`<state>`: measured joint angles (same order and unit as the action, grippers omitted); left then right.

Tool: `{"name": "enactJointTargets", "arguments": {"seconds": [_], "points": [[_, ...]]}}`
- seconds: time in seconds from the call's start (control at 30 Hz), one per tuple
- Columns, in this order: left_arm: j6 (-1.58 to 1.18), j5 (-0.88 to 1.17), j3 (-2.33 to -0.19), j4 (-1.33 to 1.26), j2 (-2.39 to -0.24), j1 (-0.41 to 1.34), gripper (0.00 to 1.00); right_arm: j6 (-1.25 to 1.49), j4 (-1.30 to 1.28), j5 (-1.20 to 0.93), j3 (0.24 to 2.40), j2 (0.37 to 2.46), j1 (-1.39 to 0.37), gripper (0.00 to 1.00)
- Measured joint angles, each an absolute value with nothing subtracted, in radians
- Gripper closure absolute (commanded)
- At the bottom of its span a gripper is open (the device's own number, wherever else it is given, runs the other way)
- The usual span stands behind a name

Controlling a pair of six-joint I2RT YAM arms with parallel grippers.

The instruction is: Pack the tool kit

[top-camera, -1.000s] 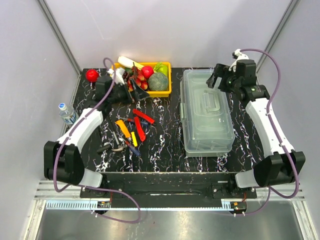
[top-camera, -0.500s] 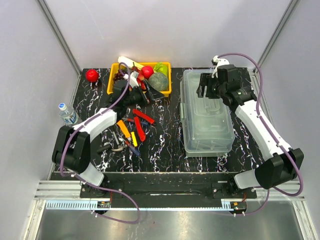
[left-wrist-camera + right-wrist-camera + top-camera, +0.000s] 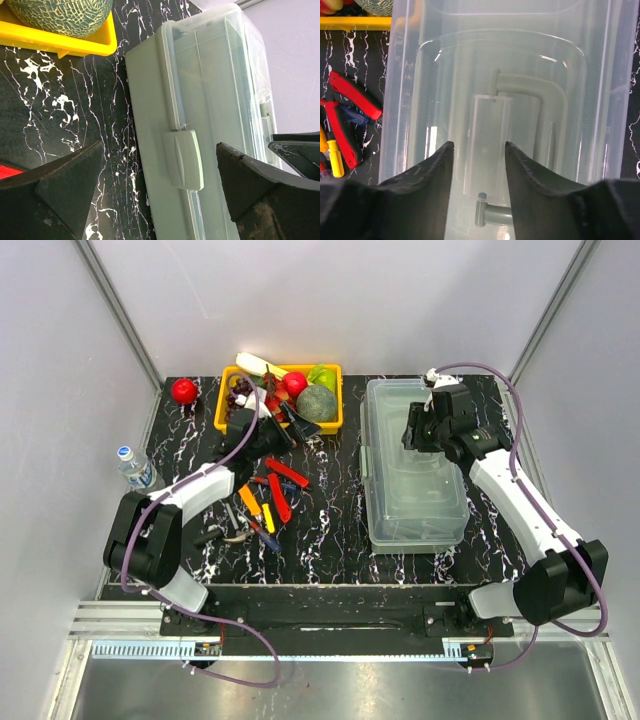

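Toolbox (image 3: 415,465), lid shut, on right half of bench (image 3: 330,535); right gripper (image 3: 479,147) jaws half-parted above lid, to one side of handle's grip bar, left gripper (image 3: 160,147) jaws wide apart. Centre on handle before closing; lift evenly.

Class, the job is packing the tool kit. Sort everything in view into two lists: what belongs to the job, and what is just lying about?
Belongs to the job:
toolbox
loose hand tools

Just lying about:
yellow tray of fruit
red ball
water bottle
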<state>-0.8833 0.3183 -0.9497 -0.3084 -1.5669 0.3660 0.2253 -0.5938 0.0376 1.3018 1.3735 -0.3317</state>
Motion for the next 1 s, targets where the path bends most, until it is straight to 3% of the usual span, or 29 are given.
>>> {"name": "enactJointTargets", "arguments": {"seconds": [0.1, 0.33, 0.63, 0.73, 0.87, 1.0], "points": [[-0.889, 0.337, -0.953, -0.324, -1.579, 0.359, 0.01, 0.233, -0.585, 0.053, 1.282, 1.358, -0.330, 0.62], [-1.023, 0.423, -0.942, -0.516, -1.704, 0.369, 0.01, 0.346, -0.566, 0.102, 1.232, 1.314, -0.339, 0.67], [-1.354, 0.444, -0.875, -0.929, -1.922, 0.468, 0.01, 0.542, -0.581, 0.174, 1.233, 1.314, -0.354, 0.68], [-1.420, 0.430, -0.875, -1.010, -1.949, 0.505, 0.01, 0.577, -0.593, 0.178, 1.241, 1.318, -0.356, 0.60], [-1.493, 0.398, -0.875, -1.112, -1.967, 0.551, 0.01, 0.614, -0.601, 0.178, 1.250, 1.320, -0.364, 0.39], [-1.523, 0.339, -0.860, -1.141, -1.968, 0.576, 0.01, 0.624, -0.609, 0.172, 1.265, 1.320, -0.382, 0.33]]}}
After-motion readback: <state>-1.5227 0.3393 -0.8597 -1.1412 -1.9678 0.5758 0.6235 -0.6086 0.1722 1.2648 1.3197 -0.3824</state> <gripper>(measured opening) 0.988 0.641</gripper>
